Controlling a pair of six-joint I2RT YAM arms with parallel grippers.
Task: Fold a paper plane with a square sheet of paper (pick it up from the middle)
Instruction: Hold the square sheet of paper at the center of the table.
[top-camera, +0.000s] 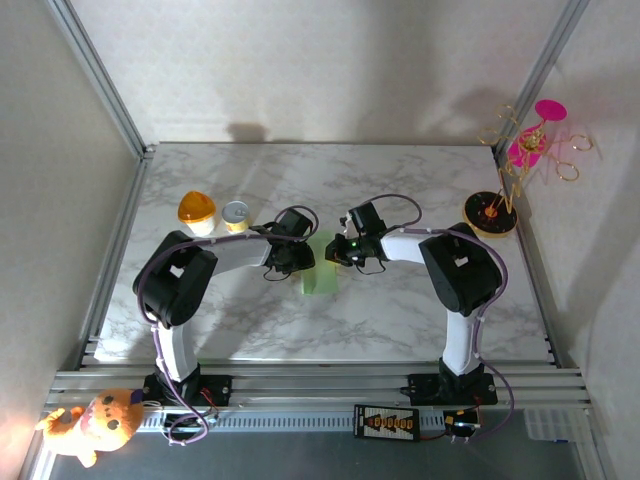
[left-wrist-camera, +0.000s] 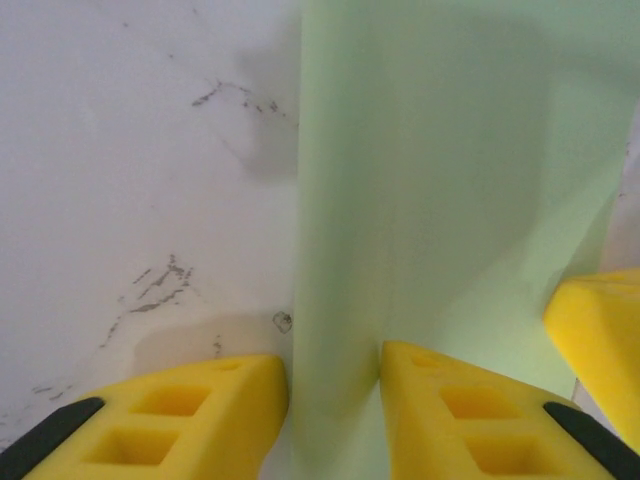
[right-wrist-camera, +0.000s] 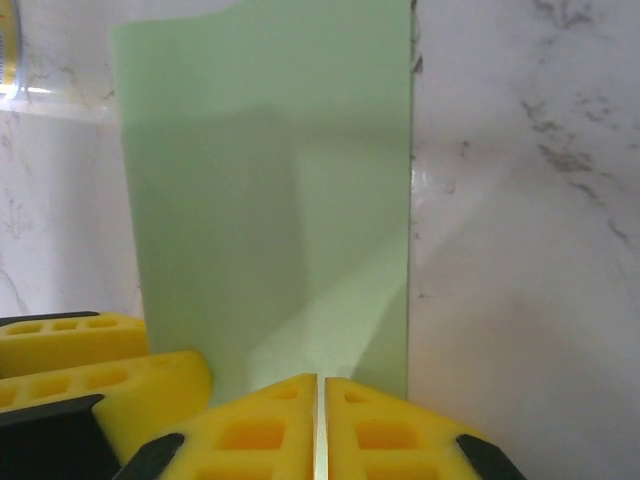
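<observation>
The square sheet of paper (top-camera: 320, 276) is pale green and lies folded into a narrow strip at the middle of the marble table. Both grippers meet over it. My left gripper (top-camera: 306, 262) comes from the left. In the left wrist view the left gripper (left-wrist-camera: 333, 372) has its yellow jaws apart, one on bare table, the other on the paper (left-wrist-camera: 450, 180), with the paper's left edge between them. My right gripper (top-camera: 336, 256) comes from the right. In the right wrist view the right gripper (right-wrist-camera: 321, 382) is closed to a thin slit over the middle of the paper's length, where a lighter patch lies between shadows.
An orange-lidded cup (top-camera: 197, 212) and a small yellow tin (top-camera: 236, 215) stand just behind the left arm. A pink-and-gold ornament stand (top-camera: 520, 150) sits at the back right corner. A stuffed toy (top-camera: 90, 425) lies off the table's near left.
</observation>
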